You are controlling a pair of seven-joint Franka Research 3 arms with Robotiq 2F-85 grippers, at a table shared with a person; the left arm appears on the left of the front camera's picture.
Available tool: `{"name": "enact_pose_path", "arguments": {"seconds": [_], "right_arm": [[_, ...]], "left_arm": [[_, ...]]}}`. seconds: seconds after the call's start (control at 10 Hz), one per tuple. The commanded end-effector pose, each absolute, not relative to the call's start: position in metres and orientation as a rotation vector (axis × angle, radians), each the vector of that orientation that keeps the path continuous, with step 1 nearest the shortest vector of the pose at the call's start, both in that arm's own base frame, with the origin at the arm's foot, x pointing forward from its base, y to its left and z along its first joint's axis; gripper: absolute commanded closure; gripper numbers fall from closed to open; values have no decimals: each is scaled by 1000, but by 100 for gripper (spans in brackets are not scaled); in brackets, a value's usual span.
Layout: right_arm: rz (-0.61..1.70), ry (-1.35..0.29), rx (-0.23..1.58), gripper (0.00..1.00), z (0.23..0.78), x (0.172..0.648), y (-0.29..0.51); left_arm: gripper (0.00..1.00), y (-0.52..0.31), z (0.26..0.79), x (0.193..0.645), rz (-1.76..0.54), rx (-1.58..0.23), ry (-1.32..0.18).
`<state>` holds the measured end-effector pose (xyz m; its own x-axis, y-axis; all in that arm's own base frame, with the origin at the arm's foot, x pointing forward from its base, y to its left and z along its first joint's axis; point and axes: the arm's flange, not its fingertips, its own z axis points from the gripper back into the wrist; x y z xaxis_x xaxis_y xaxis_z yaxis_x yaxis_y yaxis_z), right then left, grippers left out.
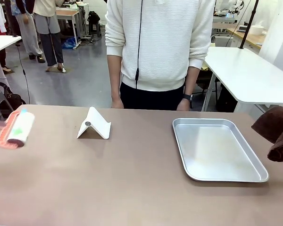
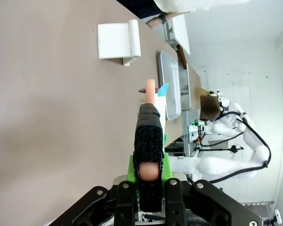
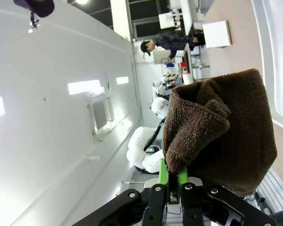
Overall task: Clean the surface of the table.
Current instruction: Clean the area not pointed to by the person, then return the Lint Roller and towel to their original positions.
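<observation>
Left gripper (image 2: 150, 186) clamped on lint roller (image 1: 18, 128), right gripper (image 3: 173, 181) gripping brown towel (image 3: 226, 136), above table (image 1: 132, 179).

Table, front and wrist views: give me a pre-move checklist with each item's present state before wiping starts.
1. Right end effector clamped on the brown cloth: ok.
2. Left end effector clamped on the lint roller by its handle: ok.
3. Cloth in contact with the table: not ok, it hangs off the right edge.
4. Wiping path free: not ok, white stand and metal tray sit on the table.
5. Person's hands off the surface: ok, at the far edge.
6. Visible dirt on the table: cannot tell.
</observation>
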<state>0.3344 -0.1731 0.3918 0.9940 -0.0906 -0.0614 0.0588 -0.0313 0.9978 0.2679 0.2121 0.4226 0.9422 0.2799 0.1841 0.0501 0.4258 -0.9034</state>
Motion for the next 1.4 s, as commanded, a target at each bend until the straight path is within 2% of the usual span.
{"name": "enact_pose_path", "arguments": {"seconds": [0.0, 0.2, 1.3], "right_arm": [[-106, -16, 1604, 92, 395, 331, -173], [-106, -16, 1604, 92, 395, 331, -173], [-106, -16, 1604, 92, 395, 331, -173]], "left_arm": [[78, 227, 410, 246, 110, -1149, -337], [78, 240, 402, 239, 137, -1191, -336], [78, 229, 409, 239, 141, -1154, -334]]}}
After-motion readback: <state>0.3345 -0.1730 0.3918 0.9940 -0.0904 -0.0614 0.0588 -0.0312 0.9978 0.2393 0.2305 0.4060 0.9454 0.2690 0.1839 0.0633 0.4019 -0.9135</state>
